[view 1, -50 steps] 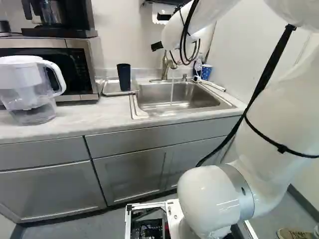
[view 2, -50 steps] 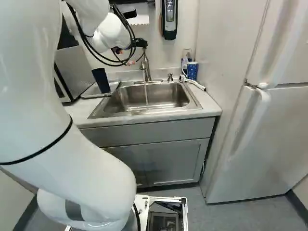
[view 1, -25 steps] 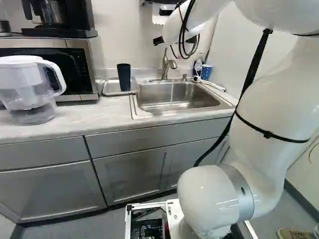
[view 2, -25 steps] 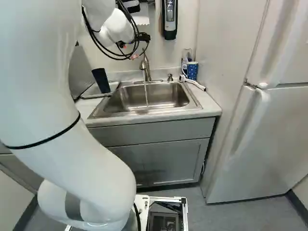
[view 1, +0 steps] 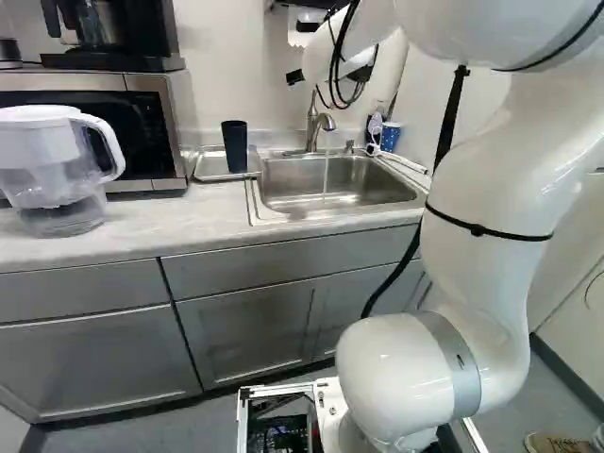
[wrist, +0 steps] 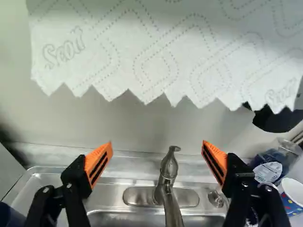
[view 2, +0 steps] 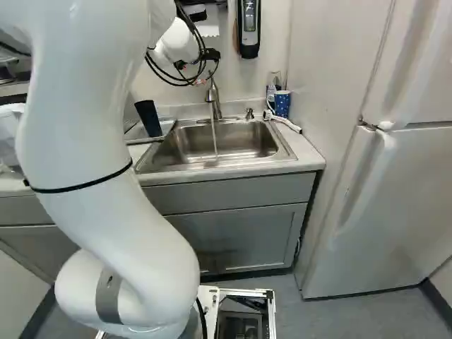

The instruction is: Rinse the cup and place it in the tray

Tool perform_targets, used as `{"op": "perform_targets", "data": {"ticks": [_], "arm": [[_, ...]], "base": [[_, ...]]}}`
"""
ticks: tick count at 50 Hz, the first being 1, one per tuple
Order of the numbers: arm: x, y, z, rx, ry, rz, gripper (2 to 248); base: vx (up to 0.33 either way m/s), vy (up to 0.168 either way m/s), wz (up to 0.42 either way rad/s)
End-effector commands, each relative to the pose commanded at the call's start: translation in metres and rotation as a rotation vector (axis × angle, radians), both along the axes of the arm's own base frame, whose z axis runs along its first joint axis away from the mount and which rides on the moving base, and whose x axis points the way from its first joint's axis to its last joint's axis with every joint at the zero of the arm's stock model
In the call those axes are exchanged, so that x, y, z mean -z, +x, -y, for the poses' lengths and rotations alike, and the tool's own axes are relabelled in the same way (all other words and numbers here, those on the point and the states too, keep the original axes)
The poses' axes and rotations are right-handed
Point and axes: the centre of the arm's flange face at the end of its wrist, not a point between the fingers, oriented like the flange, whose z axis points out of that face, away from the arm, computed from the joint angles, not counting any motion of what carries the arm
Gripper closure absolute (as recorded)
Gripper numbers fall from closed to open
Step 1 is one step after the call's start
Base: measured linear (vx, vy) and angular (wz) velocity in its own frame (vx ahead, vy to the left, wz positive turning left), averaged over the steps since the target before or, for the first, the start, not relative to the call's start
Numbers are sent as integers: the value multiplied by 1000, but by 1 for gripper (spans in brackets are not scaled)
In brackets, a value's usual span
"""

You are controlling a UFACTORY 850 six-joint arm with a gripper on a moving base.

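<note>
wrist view: the two fingers of the gripper (view 2: 191, 75) stand spread wide, one to each side, with their orange pads (wrist: 98, 162) well apart. the faucet (wrist: 169, 170) appears between the fingers, and a paper towel (wrist: 156, 52) hangs ahead of them, its lower edge toothed.

left base view: the arm (view 1: 481, 203) stands right of the middle and reaches over toward the wall behind the sink (view 1: 254, 209). the dark cup (view 1: 235, 146) stands upright in the tray (view 1: 209, 169), on the worktop (view 1: 132, 226) just beside the sink. it is apart from the gripper. a thin stream of water (view 1: 326, 177) runs from the faucet into the sink.

the microwave (view 1: 156, 132) adjoins the tray on the side away from the sink. a coffee maker (view 1: 109, 62) rests on top of it. the pitcher (view 1: 42, 165) stands on the worktop in front of the microwave, at the left of the view; water is visible in its lower part.

right base view: the soap pump (view 2: 249, 114) is mounted behind the sink, near the faucet. a dotted blue cup (view 2: 282, 105) stands near the sink's rear corner, on the side toward the fridge (view 2: 381, 191). a dispenser (view 2: 248, 28) is fixed to the wall above.
</note>
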Motion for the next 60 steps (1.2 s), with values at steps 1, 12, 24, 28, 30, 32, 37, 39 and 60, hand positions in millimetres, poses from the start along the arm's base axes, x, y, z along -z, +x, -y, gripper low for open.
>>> {"op": "perform_targets", "data": {"ticks": [1, 12, 24, 28, 30, 32, 37, 39, 60], "arm": [[0, 2, -1, -1, 0, 1, 3], [1, 10, -5, -7, 0, 3, 3], [2, 11, -5, -4, -2, -6, 3], [2, 13, -5, -2, -3, -12, 3], [3, 14, -6, -1, -4, -15, 3], [3, 16, -6, 0, -5, -19, 3], [5, 20, -8, 1, -7, -28, 3], [5, 22, -9, 1, -8, -32, 3], [11, 35, -25, -7, -19, -73, 3]], "base": [[0, 0, 0], [0, 0, 0], [0, 0, 0], [0, 0, 0], [0, 0, 0], [0, 0, 0], [0, 0, 0], [0, 0, 0], [0, 0, 0]]}}
